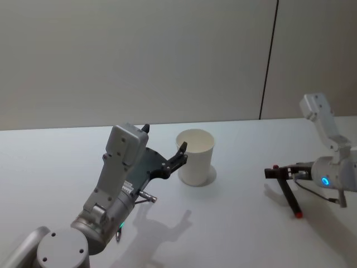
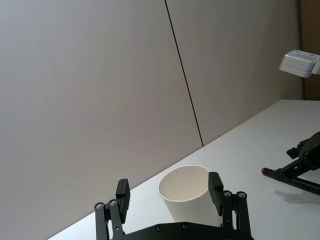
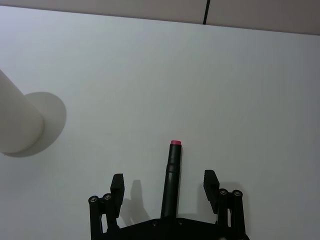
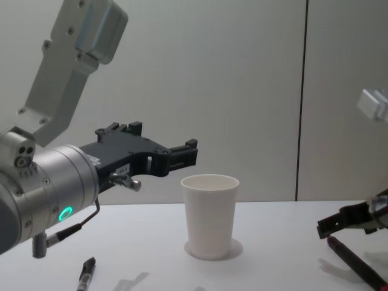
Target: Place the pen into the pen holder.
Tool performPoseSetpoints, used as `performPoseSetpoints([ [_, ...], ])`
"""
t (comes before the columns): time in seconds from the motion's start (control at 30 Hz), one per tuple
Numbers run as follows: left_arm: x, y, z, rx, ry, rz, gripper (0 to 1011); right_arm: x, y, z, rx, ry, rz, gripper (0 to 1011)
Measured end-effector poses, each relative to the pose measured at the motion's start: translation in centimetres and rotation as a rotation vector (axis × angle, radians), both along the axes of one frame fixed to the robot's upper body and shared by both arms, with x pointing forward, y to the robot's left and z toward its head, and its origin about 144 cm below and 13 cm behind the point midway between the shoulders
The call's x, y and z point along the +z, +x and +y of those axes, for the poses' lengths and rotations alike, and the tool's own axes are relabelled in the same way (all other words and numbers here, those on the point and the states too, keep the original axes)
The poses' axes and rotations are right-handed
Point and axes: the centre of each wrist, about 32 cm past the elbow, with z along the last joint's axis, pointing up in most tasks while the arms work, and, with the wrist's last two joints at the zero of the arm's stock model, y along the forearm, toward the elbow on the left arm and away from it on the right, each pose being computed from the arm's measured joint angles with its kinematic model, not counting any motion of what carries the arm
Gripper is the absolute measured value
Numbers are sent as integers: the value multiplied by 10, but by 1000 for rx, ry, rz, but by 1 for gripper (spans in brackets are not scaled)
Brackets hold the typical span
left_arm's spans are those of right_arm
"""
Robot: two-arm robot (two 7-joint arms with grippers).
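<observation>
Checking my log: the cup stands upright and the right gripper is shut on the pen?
The cup stands upright, but the right gripper is open: the right wrist view shows its fingers spread either side of the pen, not touching it.

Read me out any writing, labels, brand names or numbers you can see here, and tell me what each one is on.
No text can be read.
pen holder: plain white, no print.
pen: black, red end, no lettering visible.
left gripper: any marking on its body is too small to read.
right gripper: no marking visible.
dark pen-like object, low in the chest view: too small to tell.
</observation>
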Motion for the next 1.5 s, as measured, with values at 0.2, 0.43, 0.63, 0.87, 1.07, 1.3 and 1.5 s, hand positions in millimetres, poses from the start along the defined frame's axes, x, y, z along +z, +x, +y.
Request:
performPoseSetpoints([
  [0.2,0,0,0,0,0,0,1000,1,7,7,10,-13,26,1001],
  [0.43,0,0,0,0,0,0,1000,4,15,13,15,-34,56,1001],
  [0.63,0,0,0,0,0,0,1000,7,21,15,13,-52,78,1001],
  [0.87,0,0,0,0,0,0,1000,10,27,16,5,-68,99,1001],
  [1.07,0,0,0,0,0,0,1000,10,31,15,1,-73,111,1002],
  [1.3,0,0,0,0,0,0,1000,10,34,14,-1,-72,116,989],
  [1.5,0,0,0,0,0,0,1000,8,36,13,0,-69,117,848],
])
